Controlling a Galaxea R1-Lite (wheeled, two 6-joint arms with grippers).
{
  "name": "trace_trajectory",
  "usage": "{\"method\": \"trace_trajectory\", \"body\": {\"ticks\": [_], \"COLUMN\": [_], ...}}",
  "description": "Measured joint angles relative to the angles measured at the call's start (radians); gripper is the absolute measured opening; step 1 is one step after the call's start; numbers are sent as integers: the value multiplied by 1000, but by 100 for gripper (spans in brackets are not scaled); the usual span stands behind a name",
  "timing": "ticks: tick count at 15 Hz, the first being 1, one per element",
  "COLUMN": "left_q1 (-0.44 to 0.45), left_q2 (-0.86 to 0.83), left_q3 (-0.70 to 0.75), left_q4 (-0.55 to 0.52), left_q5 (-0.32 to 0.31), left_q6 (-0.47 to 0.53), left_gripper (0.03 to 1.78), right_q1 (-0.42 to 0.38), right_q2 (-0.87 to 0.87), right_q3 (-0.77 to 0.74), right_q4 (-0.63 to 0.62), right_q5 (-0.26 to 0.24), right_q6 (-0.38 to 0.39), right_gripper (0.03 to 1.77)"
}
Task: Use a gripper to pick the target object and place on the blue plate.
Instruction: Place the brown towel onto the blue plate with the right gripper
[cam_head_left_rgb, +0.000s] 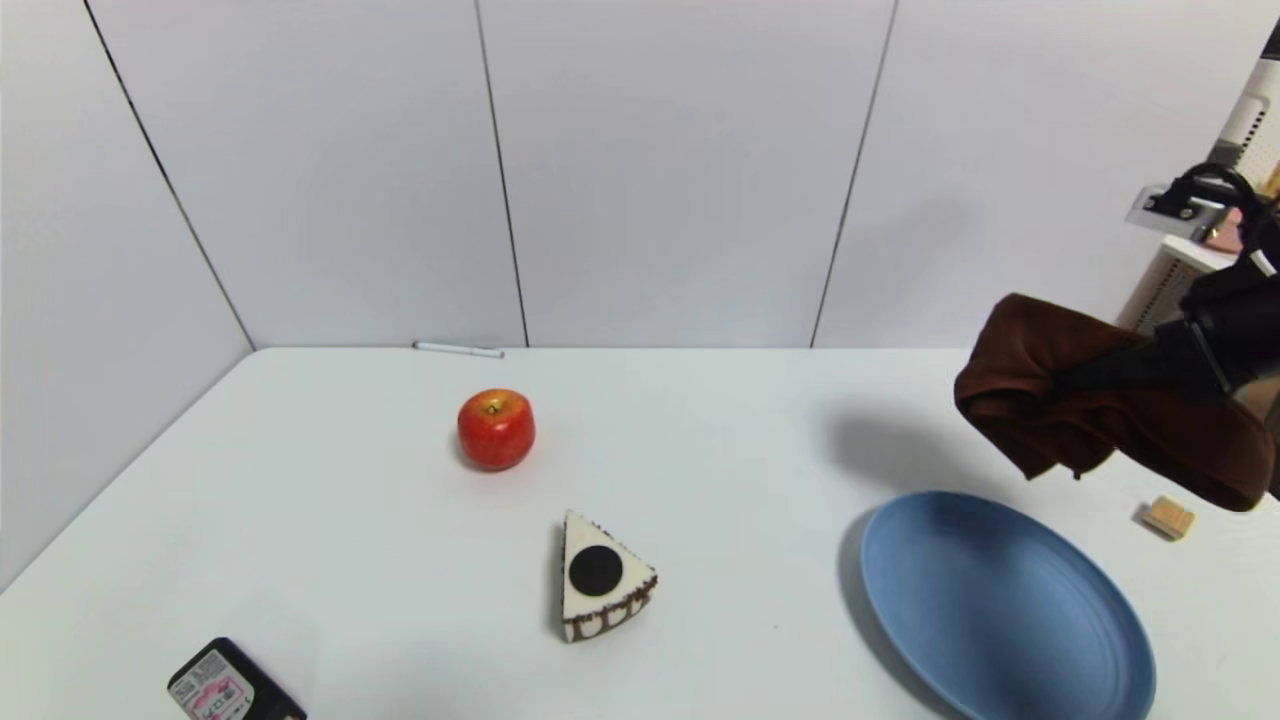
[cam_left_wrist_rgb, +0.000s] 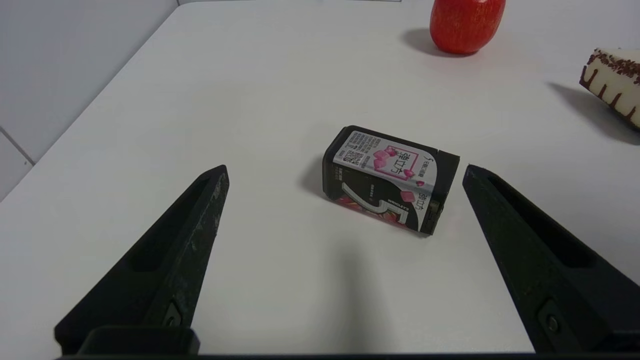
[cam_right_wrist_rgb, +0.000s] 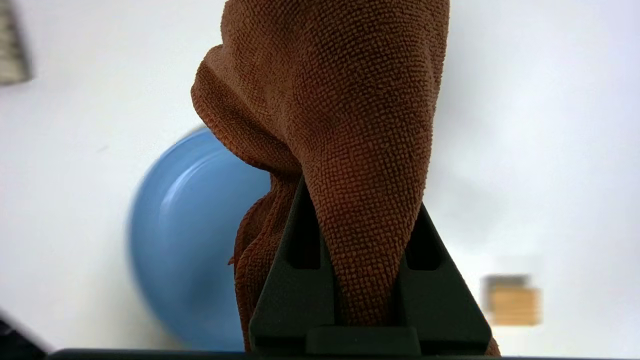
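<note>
The dark brown towel hangs in the air at the right, pinched in my right gripper, which is shut on it. In the right wrist view the towel bulges out between the black fingers and drapes past them. The blue plate lies on the table below and a little nearer than the towel; it shows behind the cloth as the blue plate. My left gripper is parked open over the near-left table.
A red apple and a wedge of cake sit mid-table. A black gum box lies near the left front edge, between the left fingers. A small wooden block lies right of the plate. A white pen rests by the back wall.
</note>
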Motion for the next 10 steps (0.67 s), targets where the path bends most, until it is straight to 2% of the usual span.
{"method": "trace_trajectory", "body": {"ticks": [5, 10], "left_q1": [0, 0], "left_q2": [0, 0], "left_q3": [0, 0], "left_q4": [0, 0], "left_q5": [0, 0], "left_q6": [0, 0], "left_gripper": [169, 169], "right_q1": [52, 116], "right_q2": [-202, -307], "right_q3": [313, 554], "right_q4": [-101, -290], "right_q5": [-5, -4], "right_q6": [22, 63], "right_gripper": [30, 30]}}
